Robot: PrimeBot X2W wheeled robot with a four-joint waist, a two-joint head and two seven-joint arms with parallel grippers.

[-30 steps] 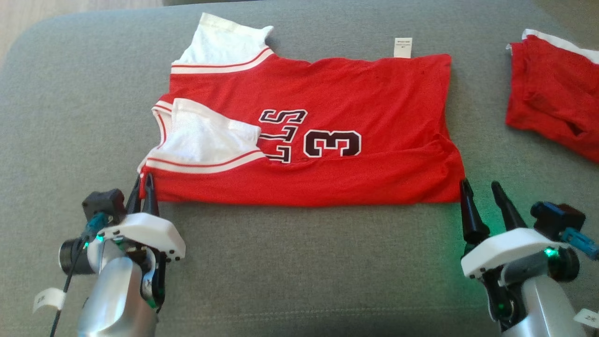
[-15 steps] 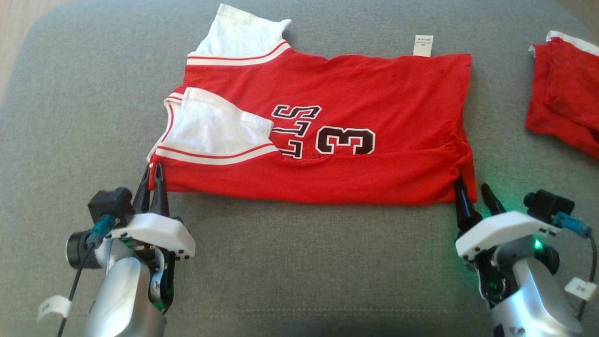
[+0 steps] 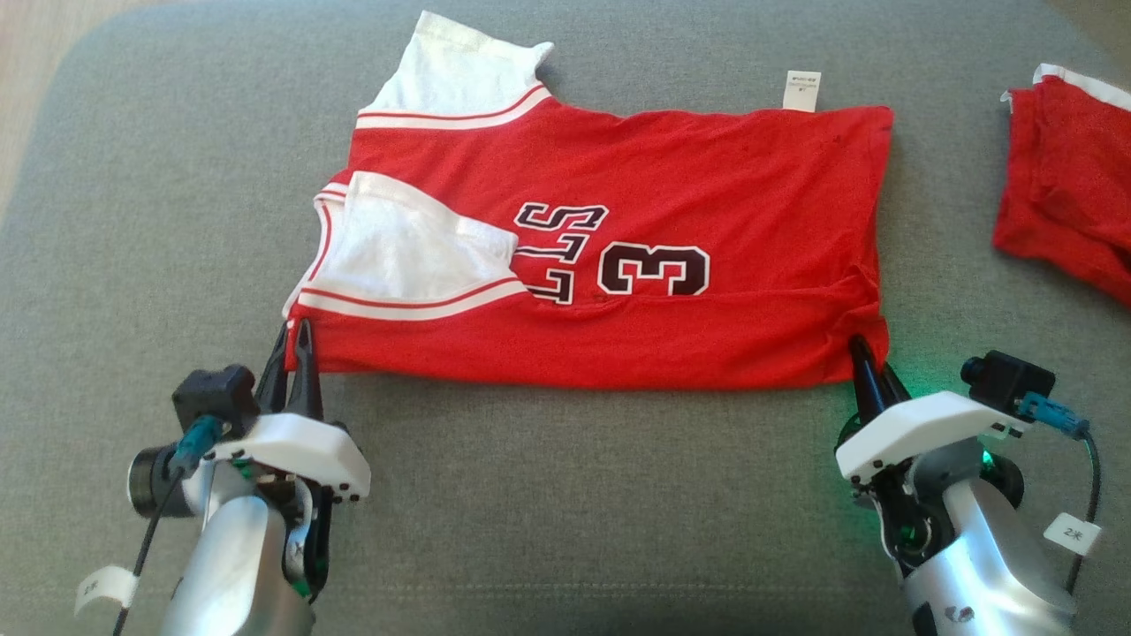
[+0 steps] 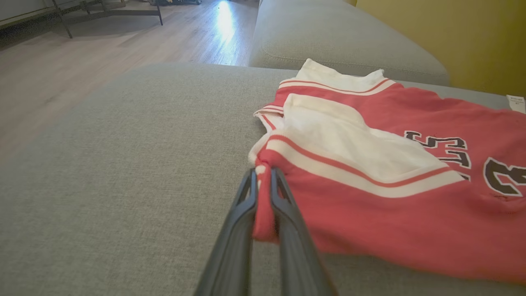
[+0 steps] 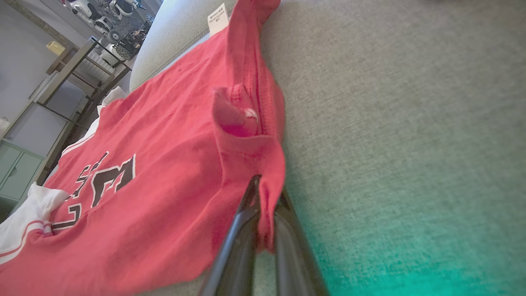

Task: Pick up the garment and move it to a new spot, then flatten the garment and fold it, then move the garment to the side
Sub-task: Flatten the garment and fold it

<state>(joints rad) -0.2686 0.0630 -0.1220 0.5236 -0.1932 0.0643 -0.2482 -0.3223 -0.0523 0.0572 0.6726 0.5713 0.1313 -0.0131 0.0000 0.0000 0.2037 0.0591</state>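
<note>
The garment [image 3: 671, 177] is a red jersey with white sleeves and a black "3", lying sideways on the grey cushion [image 3: 565, 495] with its near long edge folded over. My left gripper [image 3: 294, 337] is shut on the near left corner of the garment [image 4: 370, 222], red cloth pinched between its fingers [image 4: 242, 205]. At the near right corner my right gripper [image 3: 870, 358] is shut on the garment [image 5: 164, 135], whose hem hangs between the two dark fingers [image 5: 246, 205]. A white label [image 3: 801, 90] sticks out at the far edge.
A second red cloth [image 3: 1069, 185] with white trim lies at the cushion's right edge. Bare wooden floor [image 4: 82, 61] shows beyond the cushion's left side, and another grey cushion [image 4: 341, 37] rises behind. Shelving [image 5: 49, 98] stands in the room beyond.
My right gripper has moved forward and left to the garment's near right corner and shut on it. The left gripper has kept its hold. The camera has shifted a little.
</note>
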